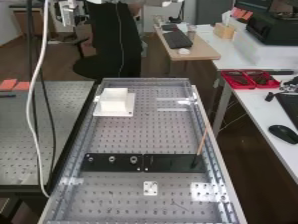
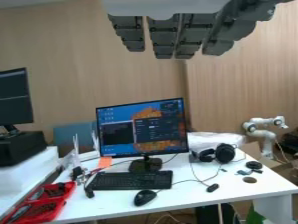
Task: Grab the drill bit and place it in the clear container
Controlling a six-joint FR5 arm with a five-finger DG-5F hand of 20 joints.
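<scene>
In the high view, a thin orange-brown rod (image 1: 202,141) leans upward from the right end of a black plate (image 1: 169,162); I cannot tell whether it is the drill bit. Several small round fittings sit in the left black plate (image 1: 100,162). Farther back on the bench stands a pale, box-like piece (image 1: 114,102) on a square base; whether this is the clear container is unclear. In the wrist view, my hand (image 2: 163,36) hangs with straight fingers, open and holding nothing, facing a desk away from the bench pieces.
A perforated bench (image 1: 140,135) has raised clear rails on its sides. Cables (image 1: 36,95) hang at its left. Red trays (image 1: 249,79) and a mouse (image 1: 283,133) lie on the right-hand desk. In the wrist view, a monitor (image 2: 143,127) stands behind a keyboard (image 2: 130,180).
</scene>
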